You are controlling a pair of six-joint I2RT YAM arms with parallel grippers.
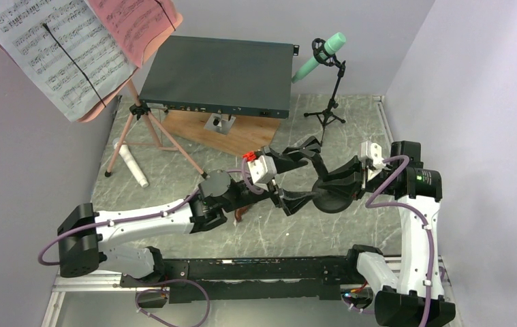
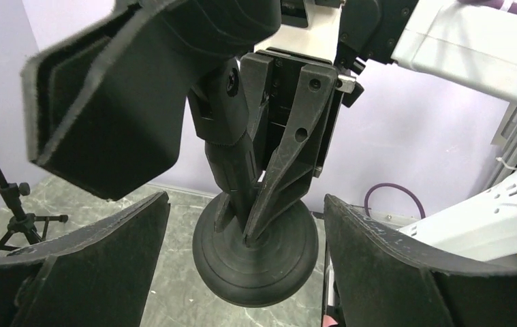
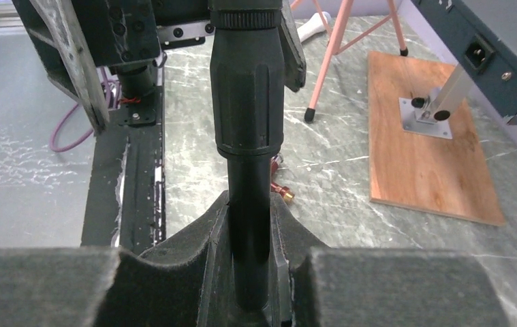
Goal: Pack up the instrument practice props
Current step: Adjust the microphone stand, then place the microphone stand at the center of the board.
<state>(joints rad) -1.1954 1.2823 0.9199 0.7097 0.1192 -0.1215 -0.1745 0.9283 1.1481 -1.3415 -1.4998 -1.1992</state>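
Sheet-music pages (image 1: 51,48) left, box (image 1: 221,71) middle, standing microphone (image 1: 320,56) right

Between the fingers of the left gripper (image 2: 245,197) the gap was not free — the round base of the black mic mount (image 2: 255,262) took most of it, leaving a narrow strip open at each side. Just above the base the right gripper (image 3: 250,218), closed on the mount's post, blocked the way in from the top. Outside the left finger the table (image 2: 58,197) lay open up to a black tripod stand (image 2: 17,218). Ahead of the right gripper's fingers stone with a small red-brown object on it reached the pink tripod legs (image 3: 340,54) — the wooden board (image 3: 432,136) barred the right side.
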